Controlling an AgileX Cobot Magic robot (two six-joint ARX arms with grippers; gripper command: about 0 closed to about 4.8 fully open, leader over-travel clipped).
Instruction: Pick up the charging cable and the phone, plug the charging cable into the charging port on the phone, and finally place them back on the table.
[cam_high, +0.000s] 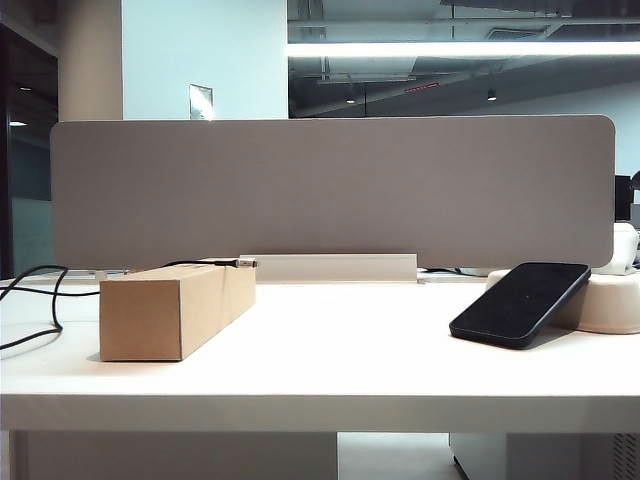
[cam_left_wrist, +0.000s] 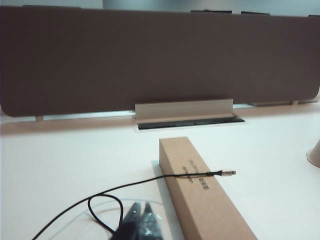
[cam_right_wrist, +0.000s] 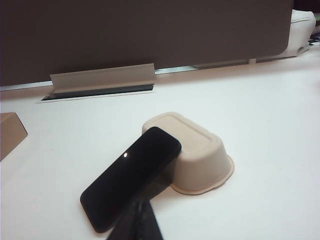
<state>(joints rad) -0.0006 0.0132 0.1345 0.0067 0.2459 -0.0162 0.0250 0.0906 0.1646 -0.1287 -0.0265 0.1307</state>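
The charging cable (cam_left_wrist: 125, 186) is a thin black cord that loops on the table (cam_high: 330, 350) and runs up over a cardboard box (cam_high: 175, 310). Its silvery plug (cam_left_wrist: 229, 172) sticks out past the box's far side. My left gripper (cam_left_wrist: 141, 210) hovers shut and empty just short of the cord's loop. The phone (cam_right_wrist: 132, 175) is black and glossy and leans tilted against an upturned off-white tray (cam_right_wrist: 200, 155). My right gripper (cam_right_wrist: 142, 205) is shut and empty, close to the phone's low end. The charging port is too small to make out. Neither gripper shows in the exterior view.
A grey fabric divider panel (cam_high: 330, 190) closes off the back of the table, with a pale cable-slot cover (cam_high: 330, 267) at its foot. The box lies lengthwise on the left and the tray (cam_high: 612, 300) stands on the right. The table's thick front edge runs along the near side.
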